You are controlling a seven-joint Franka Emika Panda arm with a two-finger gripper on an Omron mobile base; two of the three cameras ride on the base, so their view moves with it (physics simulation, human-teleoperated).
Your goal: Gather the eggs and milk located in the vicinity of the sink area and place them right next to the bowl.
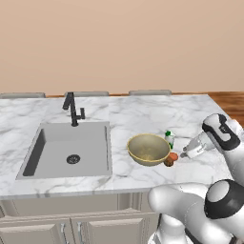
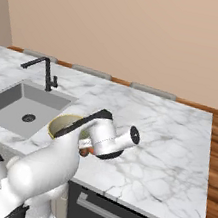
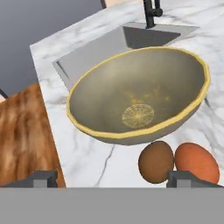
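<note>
The tan-yellow bowl (image 1: 148, 148) (image 3: 140, 100) stands on the marble counter to the right of the sink area (image 1: 71, 147). The brown egg (image 1: 168, 162) (image 3: 156, 161) and the orange-red egg (image 1: 174, 156) (image 3: 197, 162) lie side by side on the counter against the bowl's right side. Just behind the bowl's right rim stands the milk (image 1: 169, 138), upright with its green cap. My gripper (image 1: 184, 155) (image 3: 113, 179) hovers low just right of the eggs, pointing at them and the bowl. It is open and holds nothing.
A black faucet (image 1: 72, 107) (image 2: 46, 72) rises behind the grey basin (image 2: 23, 103). My arm covers much of the bowl (image 2: 64, 119) in the right base view. The counter edge (image 3: 48, 127) runs close on one side, with wood floor (image 3: 22, 131) beyond.
</note>
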